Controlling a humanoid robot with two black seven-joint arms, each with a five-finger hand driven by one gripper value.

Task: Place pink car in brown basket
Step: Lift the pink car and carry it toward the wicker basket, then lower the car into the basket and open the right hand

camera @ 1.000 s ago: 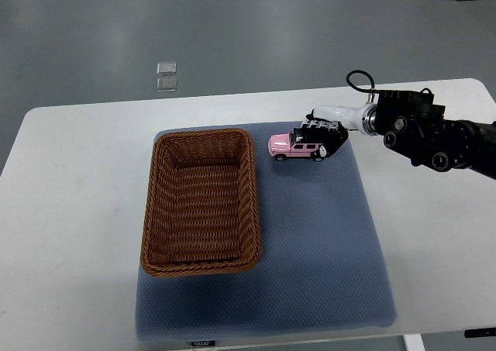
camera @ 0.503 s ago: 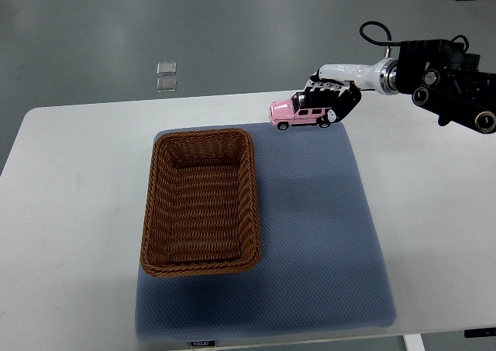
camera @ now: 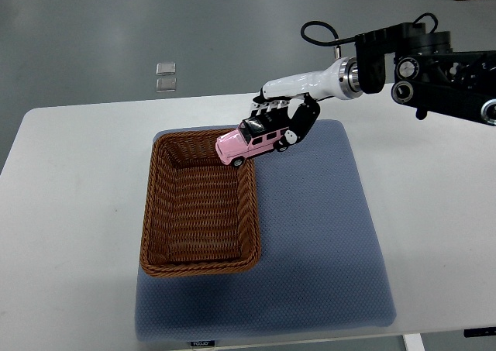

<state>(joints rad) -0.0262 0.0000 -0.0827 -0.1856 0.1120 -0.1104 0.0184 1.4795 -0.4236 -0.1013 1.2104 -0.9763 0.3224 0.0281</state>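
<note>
Top view: right robot hand (camera: pixel 283 118) grips pink car (camera: pixel 249 142) above brown basket (camera: pixel 200 264) rim.

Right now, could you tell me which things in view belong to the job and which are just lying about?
Belonging to the job:
- pink car, held in the right robot hand over the basket's far right corner
- brown basket, nothing in it

Just lying about:
- blue mat under the basket
- white table
- two small clear squares on the floor beyond

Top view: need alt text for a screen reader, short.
The right robot hand holds a pink car tilted nose-down over the far right corner of a brown basket. The basket sits on a blue-grey mat on a white table.
</note>
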